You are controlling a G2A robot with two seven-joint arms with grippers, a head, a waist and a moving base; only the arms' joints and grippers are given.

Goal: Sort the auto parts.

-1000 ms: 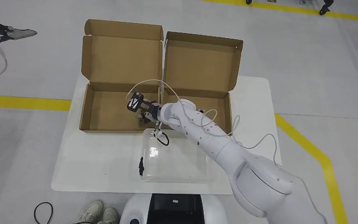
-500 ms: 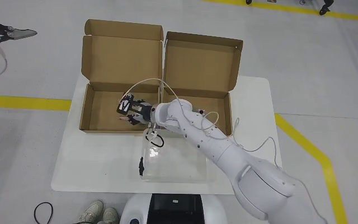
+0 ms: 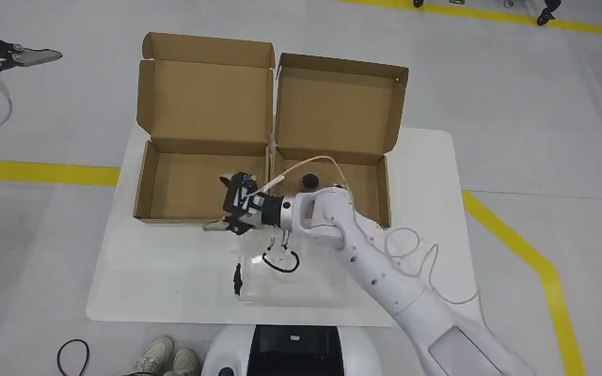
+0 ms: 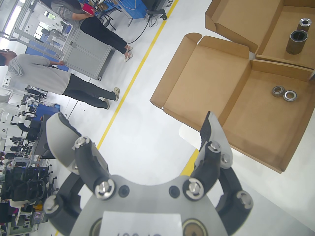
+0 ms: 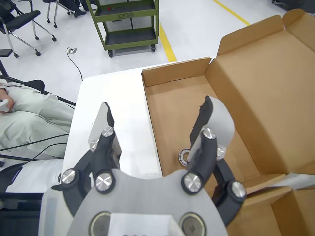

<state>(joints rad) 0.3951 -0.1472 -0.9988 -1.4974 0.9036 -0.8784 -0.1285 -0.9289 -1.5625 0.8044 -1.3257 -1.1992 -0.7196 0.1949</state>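
Note:
Two open cardboard boxes stand side by side on the white table. The left box (image 3: 179,183) holds two silver bearings (image 4: 284,94). The right box (image 3: 362,183) holds a dark cylinder (image 4: 297,42) and a smaller metal one (image 4: 304,24). My right gripper (image 3: 222,203) hangs open over the left box's front wall, nothing between its fingers. One bearing (image 5: 183,157) lies on the box floor just beneath one finger (image 5: 211,114). My left gripper (image 4: 134,121) stands open and empty, well away from the boxes off the left box's outer side.
A clear plastic tray (image 3: 320,282) sits at the table's front edge, under my right arm, with a small black part (image 3: 237,277) at its left end. Both box lids stand up at the back. A cable loops along the right arm.
The right gripper swung left over the left box, then drew back toward the box's front wall. The arm now lies higher above the tray.

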